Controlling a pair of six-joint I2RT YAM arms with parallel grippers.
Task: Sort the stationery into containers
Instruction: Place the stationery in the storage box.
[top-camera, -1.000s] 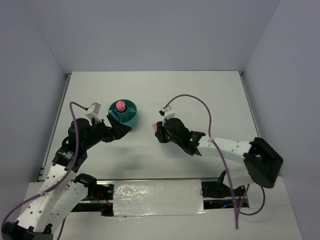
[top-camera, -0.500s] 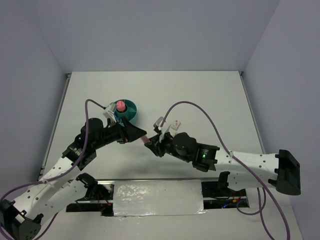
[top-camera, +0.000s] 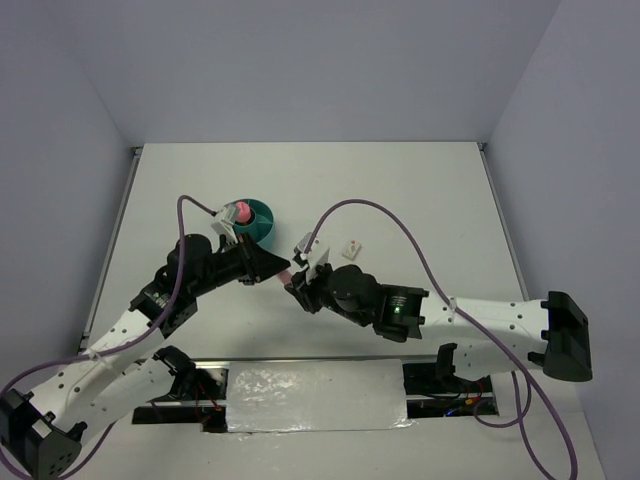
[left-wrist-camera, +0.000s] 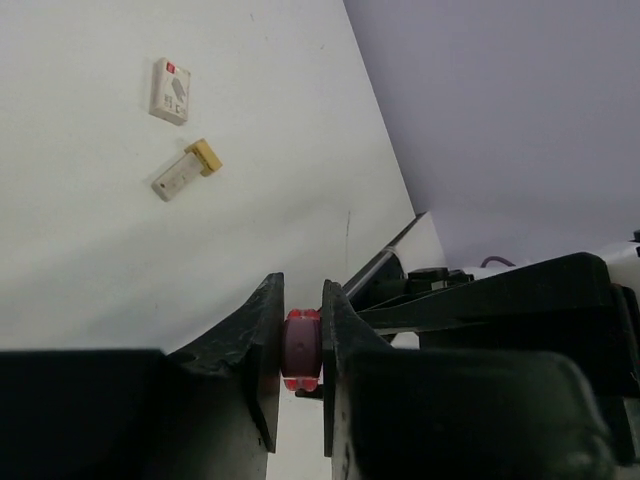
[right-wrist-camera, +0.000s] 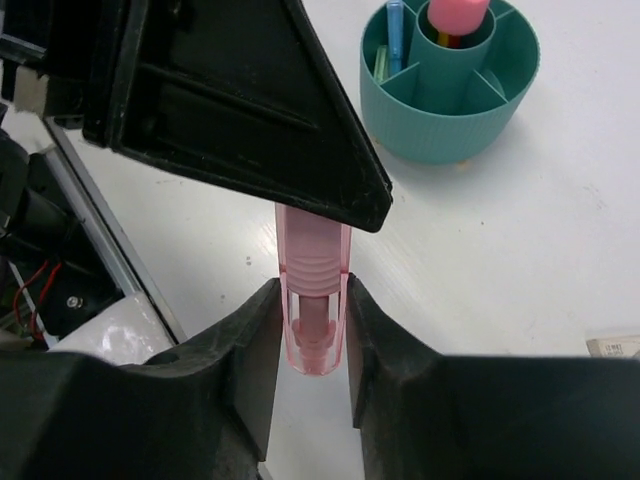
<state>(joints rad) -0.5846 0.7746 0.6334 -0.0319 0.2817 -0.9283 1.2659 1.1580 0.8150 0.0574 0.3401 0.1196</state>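
— Where was the pink piece (top-camera: 287, 276)?

— Held over the table (top-camera: 420, 190) by both arms at once, a little left of the middle and toward the near edge. The left pincer (top-camera: 278, 268) was closed narrow on one end, with a finger pressed to each side. The right pincer (top-camera: 297, 287) clamped the other end the same way, its fingers flat against the ribbed pink sides.

— So the two pincers met tip to tip?

— Nearly. In the right wrist view, the left pincer's black tip sat just above the right fingers, with the piece running between them.

— And the organiser (top-camera: 262, 228)?

— It stood upright just beyond the left pincer, toward the far-left corner. A pink cylinder (right-wrist-camera: 458, 14) stood in its central cup. A blue piece (right-wrist-camera: 395, 28) stood in a ring compartment beside the cup.

— Anything loose on the table?

— A white block (top-camera: 351, 246) lay flat near the middle, toward the right edge from the pincers. The left wrist view showed a beige piece (left-wrist-camera: 187, 170) lying just beside it, not touching.
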